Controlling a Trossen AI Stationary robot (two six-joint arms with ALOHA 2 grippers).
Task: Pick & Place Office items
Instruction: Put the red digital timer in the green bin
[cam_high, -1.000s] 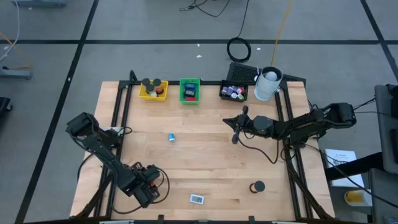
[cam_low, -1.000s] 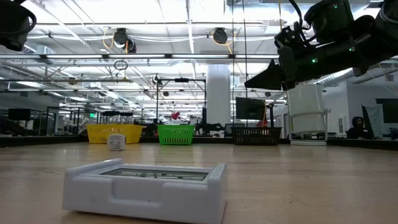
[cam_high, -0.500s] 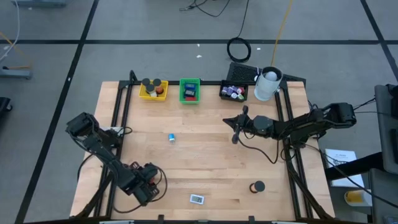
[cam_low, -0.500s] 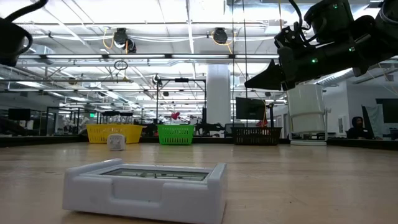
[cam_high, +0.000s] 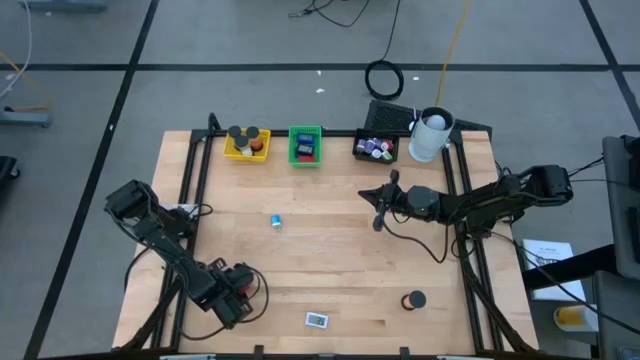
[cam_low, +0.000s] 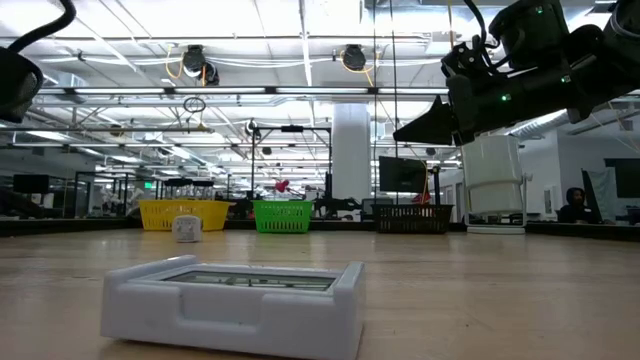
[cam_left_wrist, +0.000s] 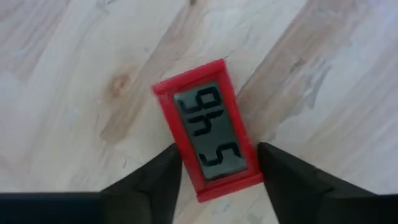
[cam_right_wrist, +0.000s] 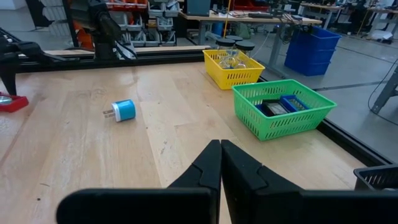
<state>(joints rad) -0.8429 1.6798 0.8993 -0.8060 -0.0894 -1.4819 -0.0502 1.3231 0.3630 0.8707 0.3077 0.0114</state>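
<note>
Left gripper (cam_left_wrist: 217, 168) over a red display piece (cam_left_wrist: 208, 130)
Its fingers (cam_left_wrist: 155, 180) stood apart, flanking the piece on the table (cam_high: 330, 260); the right gripper's (cam_right_wrist: 221, 163) fingers were pressed together.

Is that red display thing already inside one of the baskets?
No, the red display piece lies on the bare wooden table, between the left gripper fingers.

Both arms are showing as dark, near-black jointed links with rounded housings. The left arm (cam_high: 165, 245) is trailing thin black cables looping beside its links, and the right arm (cam_high: 480, 203) is carrying a similar black cable hanging below it. In the low view, small green lights are glowing on one black housing. The fingers (cam_left_wrist: 155, 186) are looking matte black and wedge-shaped.
</note>
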